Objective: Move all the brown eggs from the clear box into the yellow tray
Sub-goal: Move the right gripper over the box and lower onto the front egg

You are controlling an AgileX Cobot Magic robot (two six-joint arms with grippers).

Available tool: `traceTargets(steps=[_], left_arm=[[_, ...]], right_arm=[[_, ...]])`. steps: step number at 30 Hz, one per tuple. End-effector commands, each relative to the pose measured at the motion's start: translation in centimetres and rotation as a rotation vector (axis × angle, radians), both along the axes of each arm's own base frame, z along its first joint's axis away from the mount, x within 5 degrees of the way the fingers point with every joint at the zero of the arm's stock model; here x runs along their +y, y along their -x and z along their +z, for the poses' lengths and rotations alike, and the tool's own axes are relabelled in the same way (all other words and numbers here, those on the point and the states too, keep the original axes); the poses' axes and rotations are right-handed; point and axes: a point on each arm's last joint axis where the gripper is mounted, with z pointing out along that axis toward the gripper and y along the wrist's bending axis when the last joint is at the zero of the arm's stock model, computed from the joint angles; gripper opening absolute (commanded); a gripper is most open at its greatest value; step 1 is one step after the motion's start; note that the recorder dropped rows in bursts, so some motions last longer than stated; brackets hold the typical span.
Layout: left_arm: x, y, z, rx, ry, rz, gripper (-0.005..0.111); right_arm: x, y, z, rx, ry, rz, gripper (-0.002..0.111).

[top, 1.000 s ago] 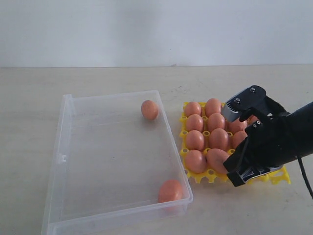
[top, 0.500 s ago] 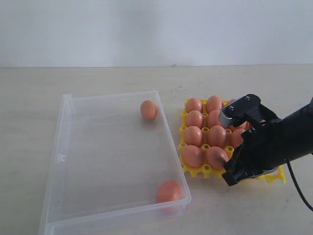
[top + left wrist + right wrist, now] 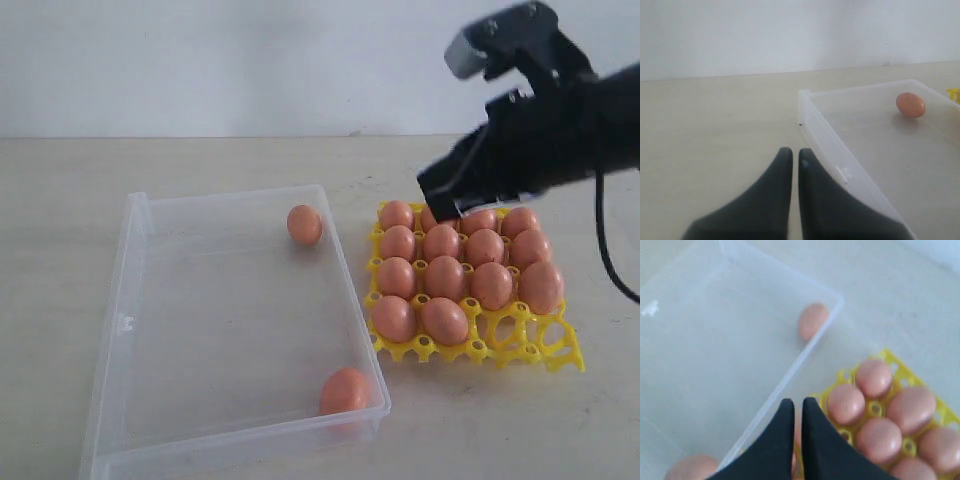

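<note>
Here, the clear box [image 3: 130, 330] lies on the bench [image 3: 80, 170] at 9 o'clock of the yellow tray [image 3: 478, 348], the two just beside each other. Two eggs lie in the box: one egg [image 3: 305, 224] at its 1 o'clock corner, near the far wall, and a second egg [image 3: 347, 390] at its 5 o'clock corner, against the near wall. The tray holds fourteen eggs [image 3: 445, 277], each seated in a cup; the two cups at its 5 o'clock corner stand empty. The right end effector [image 3: 797, 402] hangs above the tray's 12 o'clock edge, well clear of the eggs below, its fingers pressed together with nothing between them. The left end effector [image 3: 791, 152] is closed too and carries nothing; it sits high over bare bench, near the box wall that bears the small latch tab [image 3: 842, 172].
</note>
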Motion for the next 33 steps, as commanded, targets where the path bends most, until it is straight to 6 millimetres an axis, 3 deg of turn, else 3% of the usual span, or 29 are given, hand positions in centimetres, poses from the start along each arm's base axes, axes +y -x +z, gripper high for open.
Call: traceTargets(steps=[1,4,5,7,10,11,14,16,27,33], left_arm=[[0.0,0.0,-0.1,-0.005,-0.002,-0.004,0.004],[0.0,0.0,-0.1,-0.005,-0.002,-0.004,0.004],[0.0,0.0,-0.1,-0.005,-0.002,-0.004,0.004],[0.0,0.0,-0.1,-0.005,-0.002,-0.004,0.004],[0.0,0.0,-0.1,-0.005,-0.002,-0.004,0.004],[0.0,0.0,-0.1,-0.005,-0.002,-0.004,0.004],[0.0,0.0,-0.1,-0.005,-0.002,-0.004,0.004],[0.0,0.0,-0.1,-0.005,-0.002,-0.004,0.004],[0.0,0.0,-0.1,-0.005,-0.002,-0.004,0.004],[0.0,0.0,-0.1,-0.005,-0.002,-0.004,0.004]], right_arm=[[3.7,-2.7,0.0,0.115,0.147,0.14,0.0],[8.4,-5.9,-5.3,0.183,0.42,0.242,0.0],[10.0,-6.5,-6.4,0.215,0.418,0.21,0.0],[13.0,-7.8,-7.6,0.232,0.368,0.144,0.0],[16.4,-9.6,-7.1,0.107,0.246,0.094,0.001],[16.8,-10.1,-7.1,0.082,0.218,0.079,0.006],[17.2,-10.6,-7.9,0.075,0.207,0.071,0.04],[17.2,-10.8,-8.4,0.084,0.205,0.064,0.052],[17.5,-12.1,-10.9,0.106,0.083,-0.124,0.054],[17.5,-12.3,-10.6,0.092,0.06,-0.155,0.054]])
